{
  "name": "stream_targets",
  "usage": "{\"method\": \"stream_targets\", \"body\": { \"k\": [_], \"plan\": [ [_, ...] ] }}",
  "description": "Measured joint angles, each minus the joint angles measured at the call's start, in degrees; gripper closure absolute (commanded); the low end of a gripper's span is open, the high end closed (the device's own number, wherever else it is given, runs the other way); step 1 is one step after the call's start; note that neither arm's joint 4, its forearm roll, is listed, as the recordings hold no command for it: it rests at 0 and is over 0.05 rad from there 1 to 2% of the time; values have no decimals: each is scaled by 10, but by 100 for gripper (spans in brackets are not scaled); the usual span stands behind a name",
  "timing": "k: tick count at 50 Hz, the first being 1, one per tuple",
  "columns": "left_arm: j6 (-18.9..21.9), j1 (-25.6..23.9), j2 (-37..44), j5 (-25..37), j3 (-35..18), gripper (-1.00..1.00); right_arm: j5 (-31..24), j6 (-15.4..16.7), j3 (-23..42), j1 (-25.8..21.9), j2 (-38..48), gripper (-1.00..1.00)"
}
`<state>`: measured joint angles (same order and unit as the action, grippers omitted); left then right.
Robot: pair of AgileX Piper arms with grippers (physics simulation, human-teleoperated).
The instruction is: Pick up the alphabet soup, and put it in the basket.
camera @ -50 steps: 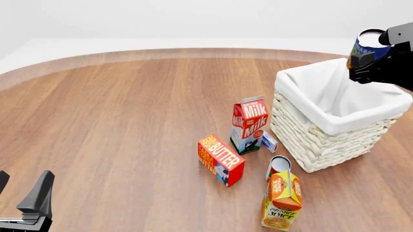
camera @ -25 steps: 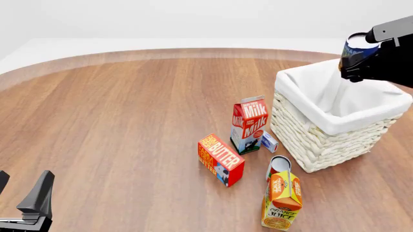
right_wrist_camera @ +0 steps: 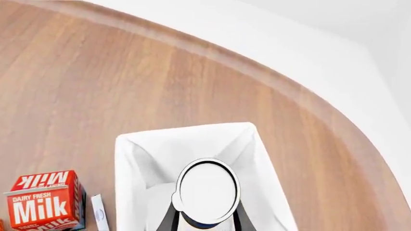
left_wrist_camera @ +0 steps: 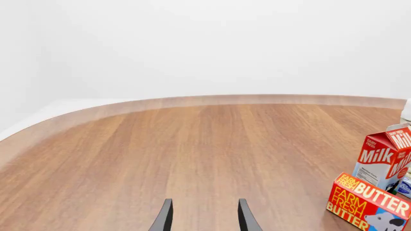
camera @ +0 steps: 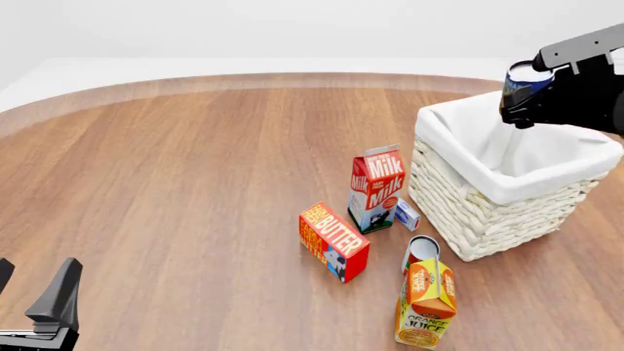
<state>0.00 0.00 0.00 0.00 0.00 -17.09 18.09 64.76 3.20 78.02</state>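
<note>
1. Reaching in from the front view's upper right, the right gripper (camera: 522, 91) clamps the alphabet soup (camera: 524, 79) above the basket (camera: 507, 186).
2. At lower left, the left gripper (camera: 34, 300) rests low with its fingers spread, holding nothing.

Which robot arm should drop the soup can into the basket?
The right one. Its gripper already holds the soup can above the basket. The left gripper is open, far away at the table's near edge.
</note>
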Motion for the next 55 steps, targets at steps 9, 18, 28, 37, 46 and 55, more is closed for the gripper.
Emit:
{"method": "stream_targets", "body": {
  "k": [9,18,28,37,46,55],
  "plan": [
    [0,0,0,0,0,-100,1,3,4,-1,17,100],
    [0,0,0,0,0,-100,4,5,4,2,34,100],
    [0,0,0,0,0,-100,6,8,7,7,49,100],
    [0,0,0,0,0,-100,7,12,11,11,60,100],
    [0,0,0,0,0,-100,9,14,10,14,71,100],
    [0,0,0,0,0,-100,9,12,12,14,84,100]
  ]
}}
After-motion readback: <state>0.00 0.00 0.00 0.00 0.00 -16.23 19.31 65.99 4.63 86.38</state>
